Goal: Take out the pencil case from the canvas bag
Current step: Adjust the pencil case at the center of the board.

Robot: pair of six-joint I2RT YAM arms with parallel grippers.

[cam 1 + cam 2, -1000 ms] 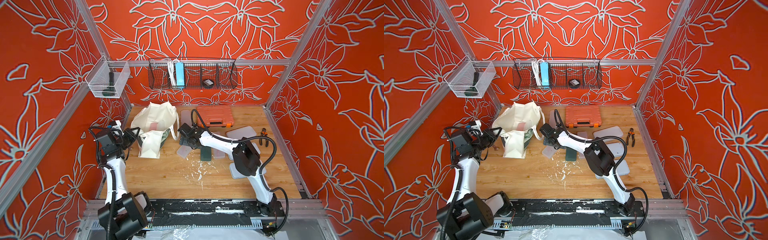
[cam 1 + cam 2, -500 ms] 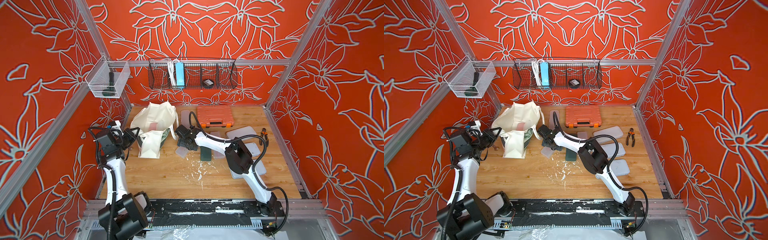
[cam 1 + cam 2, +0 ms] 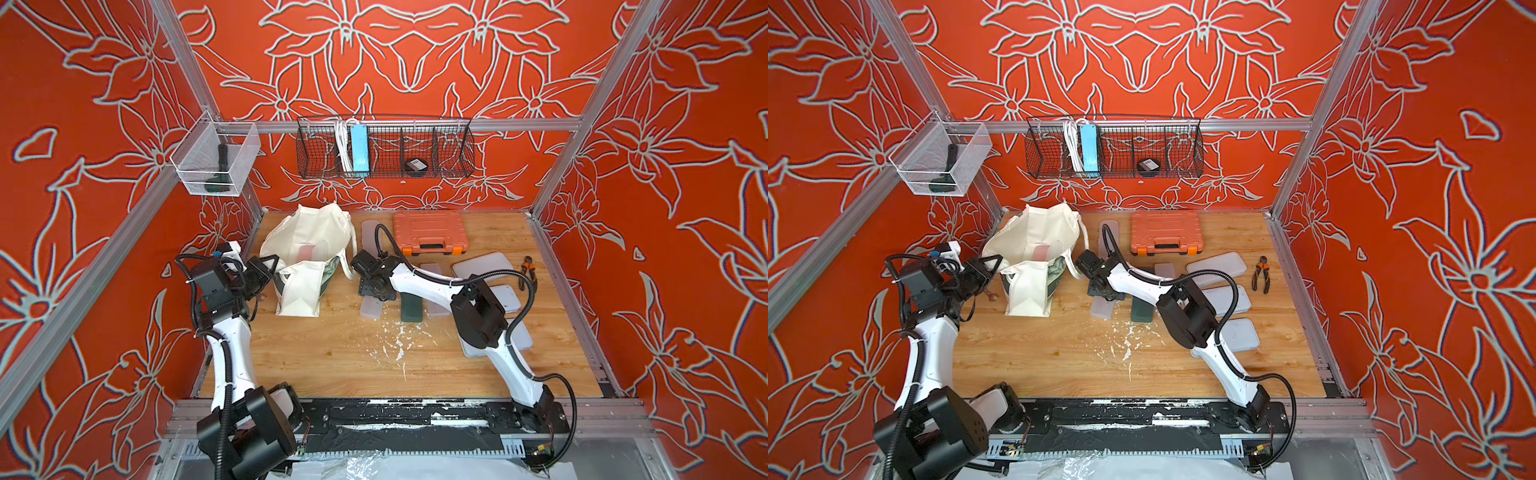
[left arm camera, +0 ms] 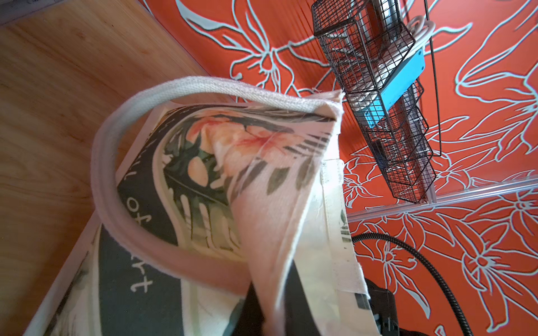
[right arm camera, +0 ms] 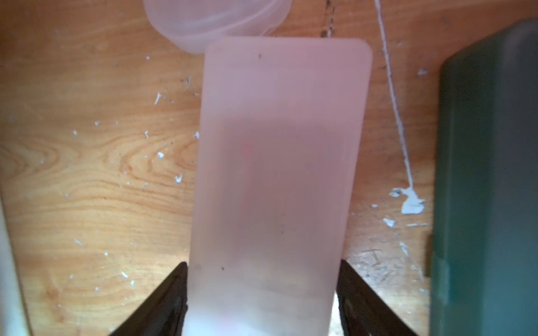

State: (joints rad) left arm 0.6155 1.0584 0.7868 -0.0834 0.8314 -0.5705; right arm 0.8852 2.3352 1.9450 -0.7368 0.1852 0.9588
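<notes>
The cream canvas bag (image 3: 307, 249) (image 3: 1034, 245) stands open at the back left, flower print (image 4: 233, 139) facing my left wrist. My left gripper (image 3: 269, 270) (image 3: 992, 268) (image 4: 270, 308) is shut on a fold of the bag's rim beside a looped handle (image 4: 107, 174). A pinkish case (image 3: 309, 252) shows inside the bag's mouth. Right of the bag, my right gripper (image 3: 374, 291) (image 3: 1104, 291) (image 5: 263, 267) points down at the table. Its two fingers (image 5: 171, 291) press both long sides of a frosted pink pencil case (image 5: 276, 160), whose far end overlaps a clear case (image 5: 215, 20).
An orange tool case (image 3: 430, 232) sits at the back. A dark green case (image 3: 411, 307) (image 5: 489, 174) lies close beside the right gripper. Several frosted cases (image 3: 484, 266) and pliers (image 3: 528, 270) lie at the right. A wire basket (image 3: 384, 149) and a clear bin (image 3: 216, 166) hang on the walls.
My right arm's elbow has swung left and nearer, and its jaws have narrowed onto the frosted case. The left arm and the bag have not moved.
</notes>
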